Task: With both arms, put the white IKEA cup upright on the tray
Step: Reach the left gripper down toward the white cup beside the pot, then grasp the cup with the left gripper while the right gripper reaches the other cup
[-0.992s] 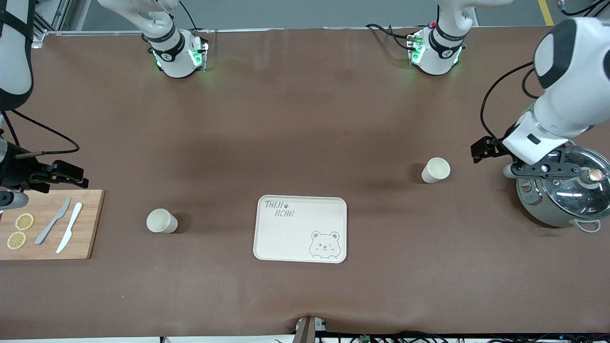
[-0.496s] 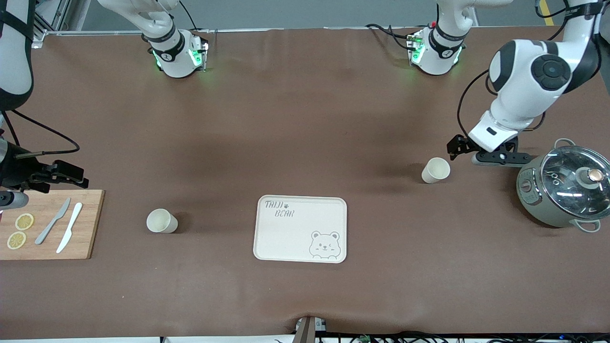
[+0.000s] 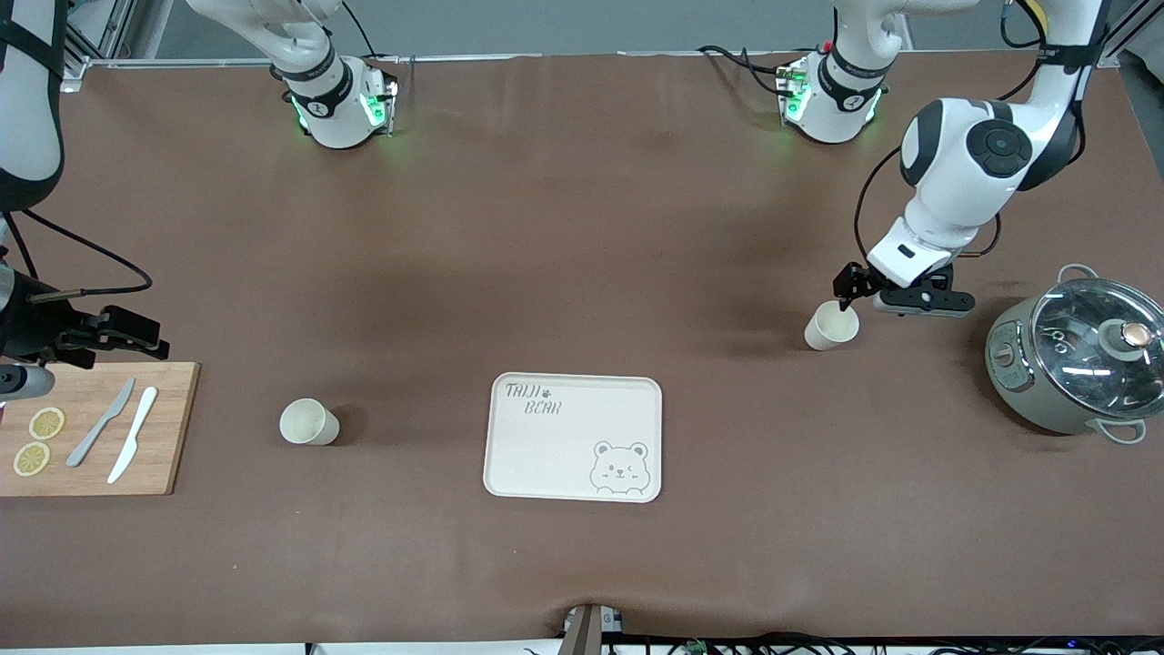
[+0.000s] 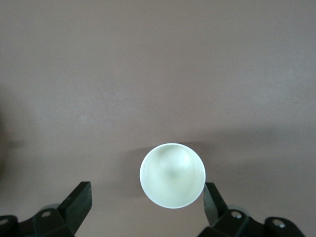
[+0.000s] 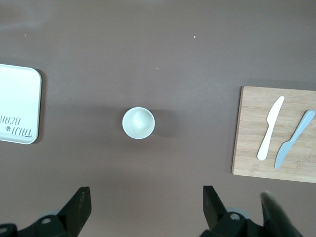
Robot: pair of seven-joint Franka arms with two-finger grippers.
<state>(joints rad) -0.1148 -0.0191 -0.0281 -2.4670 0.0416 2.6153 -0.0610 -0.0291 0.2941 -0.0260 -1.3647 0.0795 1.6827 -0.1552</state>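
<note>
Your left end effector [image 3: 847,298] hangs open right over the upright white plastic cup [image 3: 831,326] toward the desk's left-arm end, off the cream bear tray [image 3: 574,437]. Right end effector [image 5: 143,210] waits open.

Tray [image 3: 573,437] between two upright cups [image 3: 308,422] [image 3: 831,326]; one cup beneath left hand [image 3: 887,297].
</note>
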